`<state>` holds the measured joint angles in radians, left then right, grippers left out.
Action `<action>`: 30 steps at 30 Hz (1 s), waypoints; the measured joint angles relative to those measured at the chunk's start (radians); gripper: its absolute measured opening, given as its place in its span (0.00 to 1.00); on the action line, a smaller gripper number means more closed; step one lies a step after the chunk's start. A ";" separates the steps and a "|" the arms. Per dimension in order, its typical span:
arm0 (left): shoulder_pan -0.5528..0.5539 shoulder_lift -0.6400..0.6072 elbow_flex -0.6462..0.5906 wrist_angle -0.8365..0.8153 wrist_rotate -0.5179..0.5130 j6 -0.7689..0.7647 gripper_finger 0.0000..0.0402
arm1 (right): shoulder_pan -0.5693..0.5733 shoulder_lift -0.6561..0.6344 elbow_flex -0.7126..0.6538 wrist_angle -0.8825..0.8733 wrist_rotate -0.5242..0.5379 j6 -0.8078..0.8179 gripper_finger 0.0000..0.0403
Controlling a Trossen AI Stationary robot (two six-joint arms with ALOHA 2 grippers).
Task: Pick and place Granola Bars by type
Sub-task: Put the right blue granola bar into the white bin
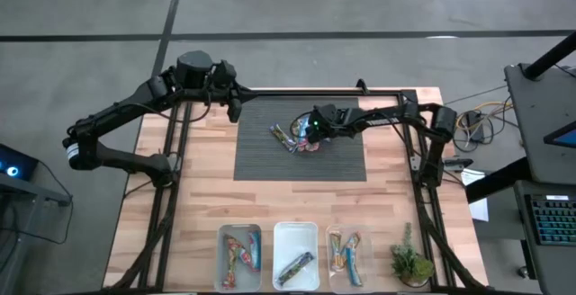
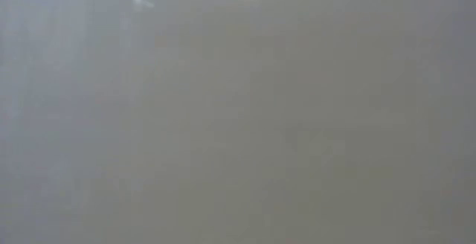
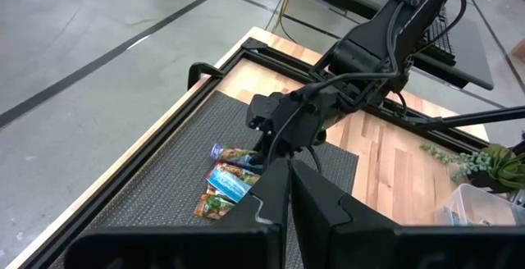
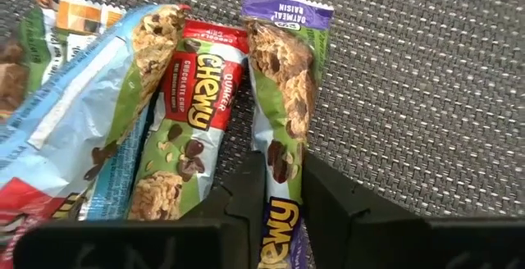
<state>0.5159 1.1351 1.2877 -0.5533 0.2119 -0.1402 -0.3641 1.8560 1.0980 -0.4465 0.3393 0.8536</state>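
- Shiny foil wrappers everywhere, going view by view. High view: small pile of granola bars point(image 1: 295, 140) sits on the dark mat point(image 1: 261, 165) at the far middle of the table point(image 1: 198, 201). Right gripper point(image 1: 312, 136) is down on the pile's right side. Left gripper point(image 1: 234, 106) hangs off the mat's far left corner, fingers together, holding nothing, just waiting.
- Same view, near edge: three clear bins. Left bin point(image 1: 224, 237) has a few bars, middle bin point(image 1: 281, 234) has one dark bar, right bin point(image 1: 335, 241) has a few more. Little potted plant point(image 1: 410, 263) sits right of them.
- Low view: total grey fog, can't read a thing.
- Left wrist view: right arm reaches down onto the pile point(image 3: 225, 183) on the mat; can't tell which bar it's on from here.
- Right wrist view: this one settles it. Purple raisin bar point(image 4: 285, 105) runs straight between the fingers point(image 4: 246, 189), which are clamped on it partway along its length. Red bar point(image 4: 190, 113) lies just beside it, touching or nearly, and a blue bar point(image 4: 78, 113) overlaps on the other side.
- Handling guess: these are light, a bit bendy, and the foil is slippery, so a bar could slide or pivot in the grip. Pinching across the narrow width near mid-length looks right, though this hold seems closer to one end, so it may droop. Neighbouring red bar might drag along too.
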 joint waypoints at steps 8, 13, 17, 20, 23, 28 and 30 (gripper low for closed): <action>0.000 0.000 0.000 0.000 0.000 0.000 0.00 | -0.001 -0.056 0.056 -0.036 0.006 -0.049 0.15; 0.000 -0.001 0.000 0.000 0.000 0.001 0.00 | 0.000 -0.099 0.097 -0.079 0.020 -0.053 0.15; 0.000 -0.002 0.005 0.000 0.000 0.006 0.00 | 0.021 -0.142 0.118 -0.081 0.016 -0.053 0.16; 0.000 -0.004 0.011 0.000 0.000 0.008 0.00 | 0.050 -0.172 0.131 -0.079 -0.010 -0.050 0.16; 0.000 -0.005 0.017 0.001 0.000 0.012 0.00 | 0.089 -0.200 0.141 -0.078 -0.027 -0.046 0.15; 0.000 -0.005 0.020 0.000 0.000 0.013 0.00 | 0.172 -0.234 0.150 -0.071 -0.032 -0.037 0.15; 0.000 -0.005 0.020 0.001 0.000 0.013 0.00 | 0.206 -0.241 0.158 -0.072 -0.034 -0.036 0.15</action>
<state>0.5159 1.1297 1.3079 -0.5526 0.2119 -0.1273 -0.1577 1.6153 1.2556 -0.5186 0.3054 0.8173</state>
